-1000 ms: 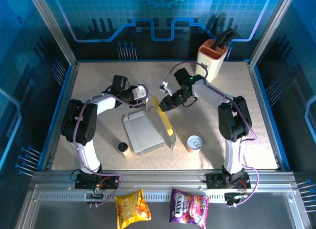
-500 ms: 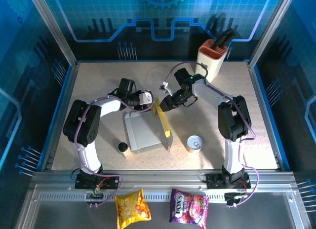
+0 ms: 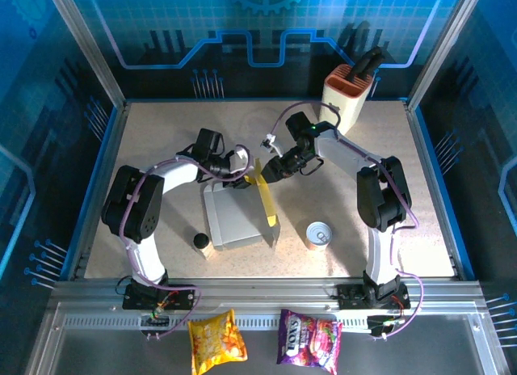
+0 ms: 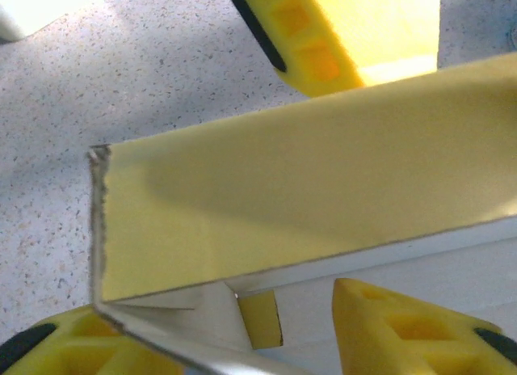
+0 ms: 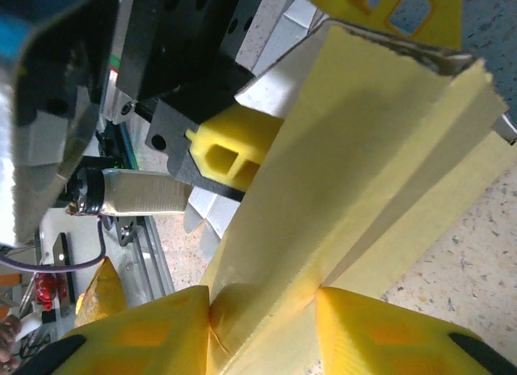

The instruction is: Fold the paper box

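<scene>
In the last second the left gripper [image 3: 245, 171] shifts a short way over to the far end of the raised flap [image 3: 267, 197]. Its jaws narrow as it arrives. The left wrist view shows them part open and astride the flap's corner, with a gap on 1 side, so they are not clamped yet. The right gripper [image 3: 270, 173] does not shift. Its jaws are closed on the upper edge of the same flap, and the right wrist view shows the yellow card pinched between the 2 fingers.

The paper box [image 3: 230, 220] lies mid-surface with its grey-white inside up. The flap now stands steeper along its right edge than it did a second ago. I judge the wall is nearly upright, and that the left arm is about to tuck or crease the corner tab.

Both grippers crowd the same short stretch of card, so I think they could bump or tear it. A tin can [image 3: 320, 233] sits just right of the box's near corner, where a falling flap could meet it. A small dark-capped item [image 3: 200, 242] sits at the near-left corner. The knife block [image 3: 347, 96] stands well apart at the back.
</scene>
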`<state>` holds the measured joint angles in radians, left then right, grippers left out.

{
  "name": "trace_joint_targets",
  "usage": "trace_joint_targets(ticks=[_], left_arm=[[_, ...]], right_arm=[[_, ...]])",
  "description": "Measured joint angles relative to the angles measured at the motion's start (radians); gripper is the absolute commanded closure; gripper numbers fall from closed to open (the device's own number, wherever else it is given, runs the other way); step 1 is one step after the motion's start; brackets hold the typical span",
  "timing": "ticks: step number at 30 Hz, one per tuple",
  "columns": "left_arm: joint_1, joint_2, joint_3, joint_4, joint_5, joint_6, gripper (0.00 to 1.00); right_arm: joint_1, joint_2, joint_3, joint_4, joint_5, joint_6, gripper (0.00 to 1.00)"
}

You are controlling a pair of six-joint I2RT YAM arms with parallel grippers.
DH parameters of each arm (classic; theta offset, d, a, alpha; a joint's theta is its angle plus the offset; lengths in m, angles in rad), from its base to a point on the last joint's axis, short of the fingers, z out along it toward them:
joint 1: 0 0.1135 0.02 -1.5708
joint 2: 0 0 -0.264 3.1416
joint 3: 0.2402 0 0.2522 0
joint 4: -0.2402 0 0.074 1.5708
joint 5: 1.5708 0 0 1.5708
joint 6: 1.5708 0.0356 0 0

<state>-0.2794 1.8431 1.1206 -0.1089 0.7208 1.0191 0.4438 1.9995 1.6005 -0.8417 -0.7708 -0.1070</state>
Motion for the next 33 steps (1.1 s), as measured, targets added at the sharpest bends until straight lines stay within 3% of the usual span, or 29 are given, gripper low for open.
trace_joint_targets(ticks=[6, 13, 22, 33], left_arm=[[0.003, 0.0, 0.035, -0.054, -0.003, -0.001, 0.67], [0.0, -0.027, -0.039, 0.065, -0.032, -0.115, 0.63], [-0.09, -0.158, -0.214, 0.248, -0.167, -0.339, 0.59], [-0.185, -0.241, -0.293, 0.321, -0.373, -0.502, 0.59]], right_arm=[[0.0, 0.0, -0.003, -0.008, -0.021, -0.003, 0.61], [-0.001, 0.0, -0.004, 0.009, -0.012, 0.008, 0.58], [-0.009, 0.0, -0.005, 0.047, 0.01, 0.053, 0.57], [-0.012, 0.0, 0.003, 0.041, 0.039, 0.075, 0.64]])
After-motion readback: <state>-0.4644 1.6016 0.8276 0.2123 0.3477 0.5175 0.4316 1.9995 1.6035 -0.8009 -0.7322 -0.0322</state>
